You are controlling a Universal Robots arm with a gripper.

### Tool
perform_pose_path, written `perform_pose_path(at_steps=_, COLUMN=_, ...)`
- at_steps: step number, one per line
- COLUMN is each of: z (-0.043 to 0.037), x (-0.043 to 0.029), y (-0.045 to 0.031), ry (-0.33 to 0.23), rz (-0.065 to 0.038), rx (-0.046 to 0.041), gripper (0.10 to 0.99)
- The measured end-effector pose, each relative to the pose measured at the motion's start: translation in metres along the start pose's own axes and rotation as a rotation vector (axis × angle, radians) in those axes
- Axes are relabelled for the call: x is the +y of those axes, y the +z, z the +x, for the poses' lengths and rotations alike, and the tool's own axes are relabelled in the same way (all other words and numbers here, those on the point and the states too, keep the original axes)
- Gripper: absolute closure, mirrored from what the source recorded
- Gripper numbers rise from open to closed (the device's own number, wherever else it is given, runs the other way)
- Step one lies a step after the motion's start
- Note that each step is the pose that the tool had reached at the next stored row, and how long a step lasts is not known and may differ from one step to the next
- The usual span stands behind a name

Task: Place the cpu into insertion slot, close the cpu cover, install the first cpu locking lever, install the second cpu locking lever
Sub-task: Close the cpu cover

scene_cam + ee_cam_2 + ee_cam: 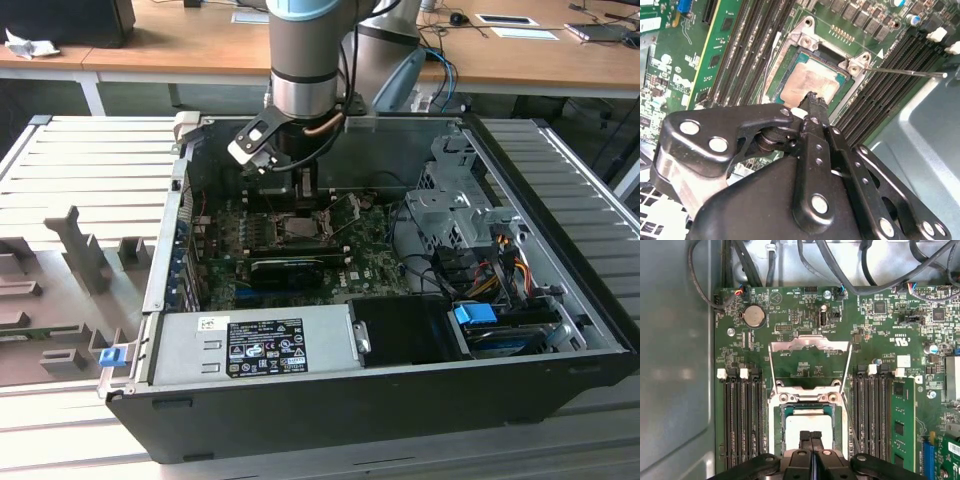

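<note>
Cpu [807, 421] sits flat in the socket [807, 397], pale top up. The gripper [811, 434] is right over its near edge, fingers pressed together and holding nothing; whether the tips touch it I cannot tell. The cover [809, 343] stands open beyond the socket. Memory slots [742, 420] flank both sides. A lever [905, 72] juts out sideways. The grey case wall [675, 365] lies past the slots.

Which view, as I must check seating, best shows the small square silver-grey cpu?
Second wrist view: the small square silver-grey cpu shows close, nearly whole. First wrist view: the gripper covers part. Exterior view: far off.
</note>
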State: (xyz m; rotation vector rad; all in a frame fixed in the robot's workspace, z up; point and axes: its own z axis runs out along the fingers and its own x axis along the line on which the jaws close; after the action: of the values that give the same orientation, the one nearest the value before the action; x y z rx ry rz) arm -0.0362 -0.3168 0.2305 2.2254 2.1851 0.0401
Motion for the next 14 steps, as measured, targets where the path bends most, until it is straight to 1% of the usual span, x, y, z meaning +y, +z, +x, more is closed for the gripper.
perform_pose_path(at_steps=14, z=-0.0001, x=0.0001, y=-0.0048, ry=0.000, rz=0.000, rx=0.0001, gripper=0.980)
